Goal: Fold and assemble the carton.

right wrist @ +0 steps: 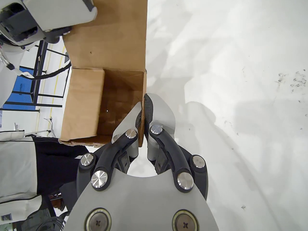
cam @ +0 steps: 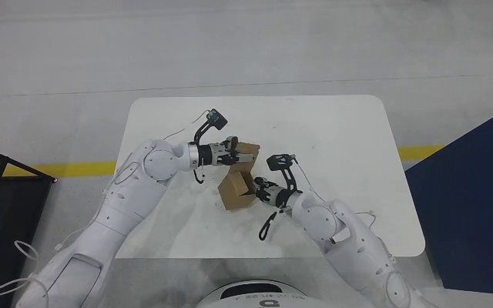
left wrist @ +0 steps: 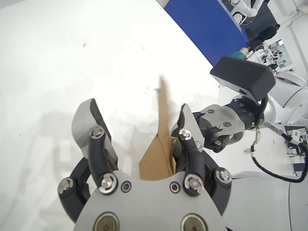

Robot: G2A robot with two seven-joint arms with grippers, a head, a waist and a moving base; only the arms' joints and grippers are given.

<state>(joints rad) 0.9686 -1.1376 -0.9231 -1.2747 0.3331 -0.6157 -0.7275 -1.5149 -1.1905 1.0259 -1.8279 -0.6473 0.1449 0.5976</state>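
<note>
Right pincer (right wrist: 145, 108): it is sitting nearest the robot's body and pinching tight on the thin edge of one side wall of the carton (cam: 235, 189), with one fingertip going inside the box and the other pressing on the outside.
Carton: it is sitting around the middle of the worktop (cam: 331, 131), between the two arms. Whether it is resting there or being held slightly up, I cannot tell. Its open mouth is facing the right pincer and showing a dark brown inside. A broad flap is sticking out beyond the opening, toward the other arm.
Left pincer (left wrist: 138, 111): it is hanging at the carton's far side with its fingers spread wide and gripping nothing. A flap, seen edge-on, is rising between them, lying close against one finger and well apart from the other.
Worktop: white with rounded corners, it is showing faint dark scuffs beside the carton.
Blue partition (cam: 462, 200): it is standing off the worktop on the right arm's side.
</note>
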